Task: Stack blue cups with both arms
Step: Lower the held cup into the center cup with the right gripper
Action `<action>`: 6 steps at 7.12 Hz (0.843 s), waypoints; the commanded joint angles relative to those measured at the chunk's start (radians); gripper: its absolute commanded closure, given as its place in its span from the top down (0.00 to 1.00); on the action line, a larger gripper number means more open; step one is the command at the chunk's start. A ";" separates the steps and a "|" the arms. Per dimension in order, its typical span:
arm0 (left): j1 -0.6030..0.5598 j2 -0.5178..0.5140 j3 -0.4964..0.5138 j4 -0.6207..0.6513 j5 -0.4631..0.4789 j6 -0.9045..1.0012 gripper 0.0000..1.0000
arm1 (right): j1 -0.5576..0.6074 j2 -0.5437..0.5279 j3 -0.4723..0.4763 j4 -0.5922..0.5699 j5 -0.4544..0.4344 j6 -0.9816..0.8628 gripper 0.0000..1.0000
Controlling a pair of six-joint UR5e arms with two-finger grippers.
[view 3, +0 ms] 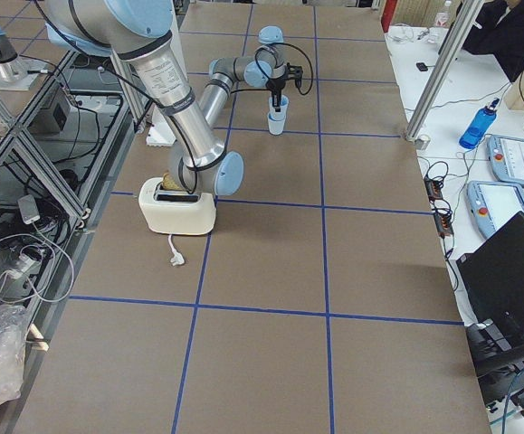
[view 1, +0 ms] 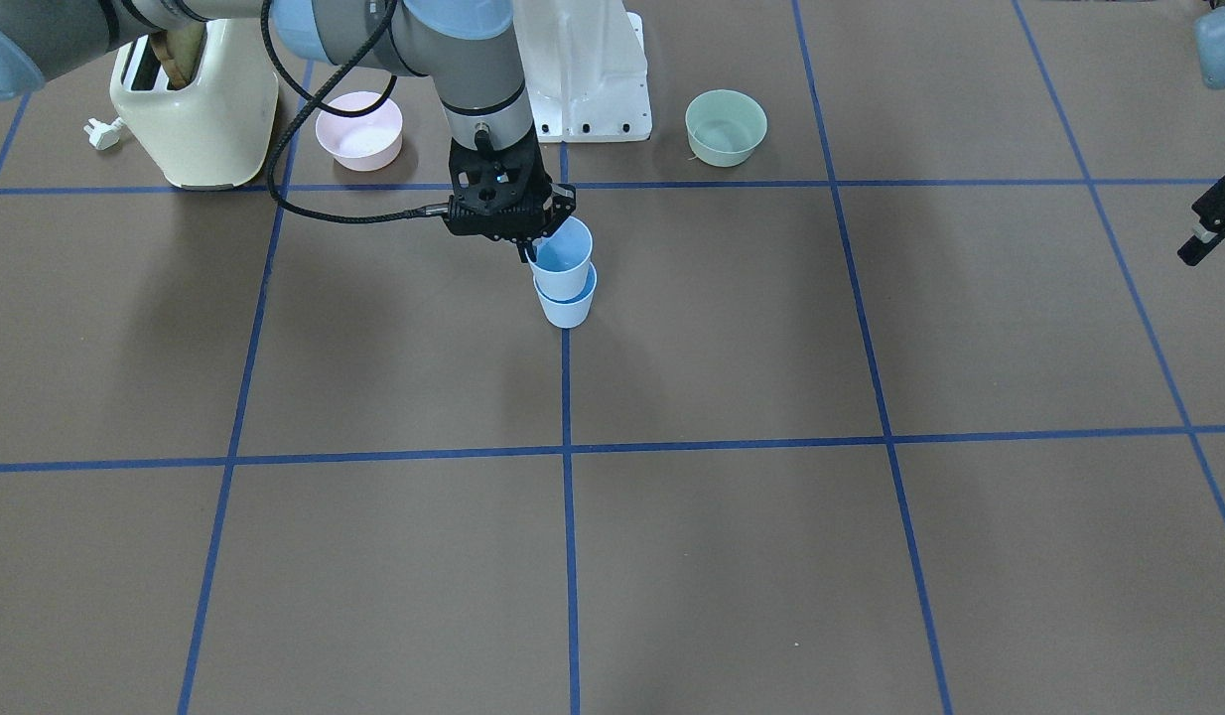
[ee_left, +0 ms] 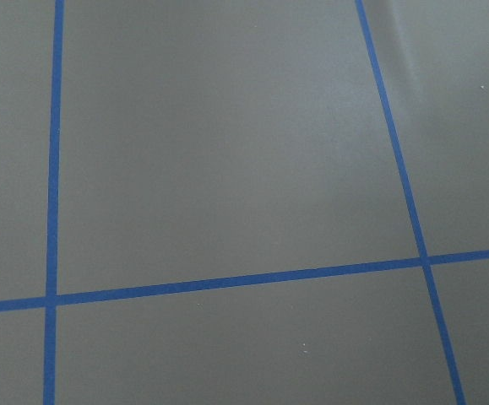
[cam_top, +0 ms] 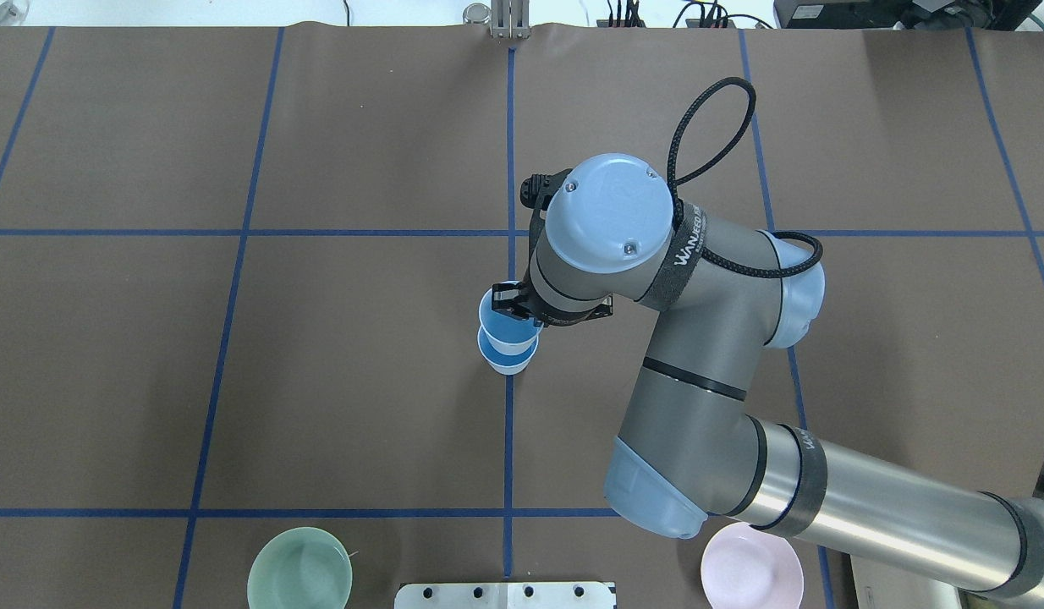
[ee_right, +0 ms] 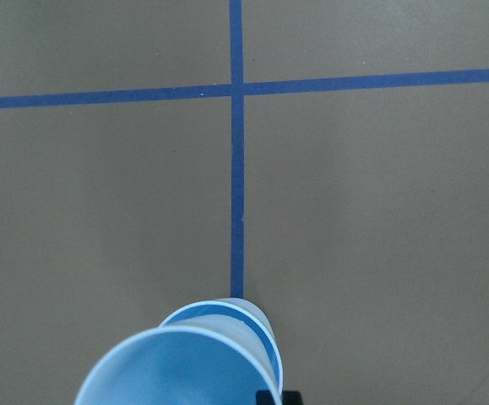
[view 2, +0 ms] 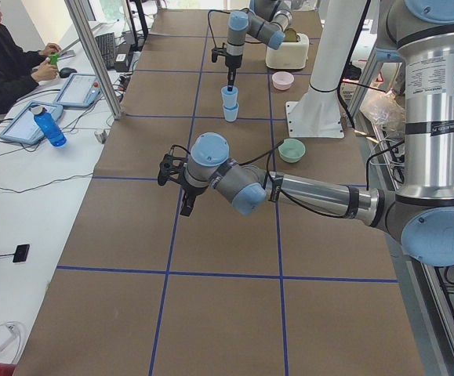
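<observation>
Two pale-blue cups stand on the centre blue line. The lower blue cup rests on the table. The upper blue cup sits partway inside it, tilted a little. My right gripper points down and is shut on the upper cup's rim. The right wrist view shows both cups, the upper cup and the lower cup's rim. My left gripper hangs far from the cups over bare table, and I cannot tell whether it is open or shut.
A cream toaster with its plug, a pink bowl, the white pedestal base and a mint-green bowl stand along the robot's side. Operators' desks lie beyond the far table edge.
</observation>
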 commanded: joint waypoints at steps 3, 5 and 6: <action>0.000 0.000 0.012 -0.002 0.000 0.001 0.98 | -0.004 0.000 -0.003 0.000 0.000 0.009 0.00; 0.000 0.000 0.012 -0.002 0.000 0.001 0.98 | -0.009 0.000 -0.003 0.003 -0.005 0.018 0.00; 0.000 0.000 0.012 -0.002 0.000 0.001 0.98 | -0.009 -0.004 -0.005 0.023 -0.008 0.015 0.00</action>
